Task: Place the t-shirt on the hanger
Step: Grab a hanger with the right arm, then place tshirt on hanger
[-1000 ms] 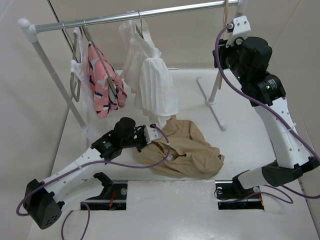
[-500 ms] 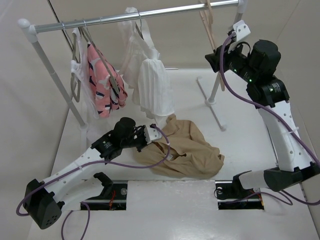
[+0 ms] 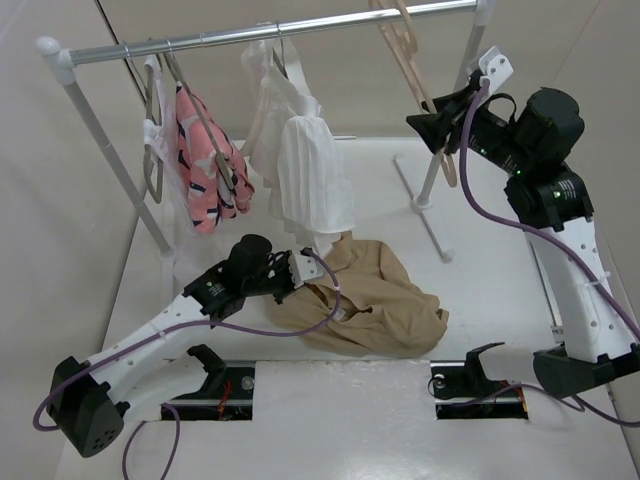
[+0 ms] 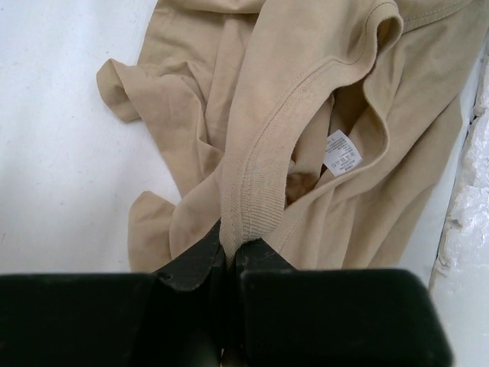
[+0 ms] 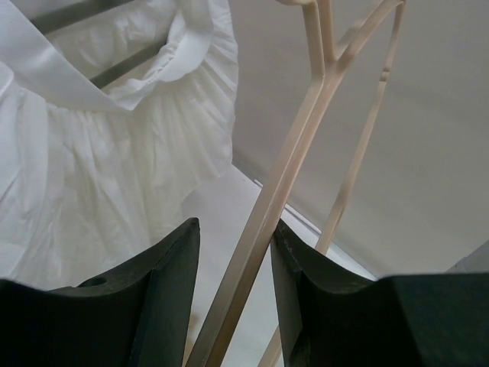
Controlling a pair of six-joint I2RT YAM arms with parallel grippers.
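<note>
The tan t-shirt (image 3: 375, 300) lies crumpled on the white table between the arm bases and the rack. My left gripper (image 3: 300, 272) is at its left edge, shut on the ribbed collar; the left wrist view shows the t-shirt (image 4: 321, 92) with the collar pinched between the jaws of the left gripper (image 4: 231, 248). The pale beige hanger (image 3: 410, 60) hangs tilted on the rail at the upper right. My right gripper (image 3: 428, 122) is closed on one arm of the hanger (image 5: 290, 168), which touches the right finger of the right gripper (image 5: 235, 225).
A metal rail (image 3: 300, 25) on white posts spans the back. A white ribbed top (image 3: 310, 180) and a pink patterned garment (image 3: 205, 170) hang on grey-olive hangers. The rack's right foot (image 3: 425, 205) lies on the table. The white top (image 5: 99, 168) is left of my right gripper.
My right arm has swung out to the right and its gripper has come onto the hanger, which has slid left along the rail and tilted. The left arm and the t-shirt have not moved.
</note>
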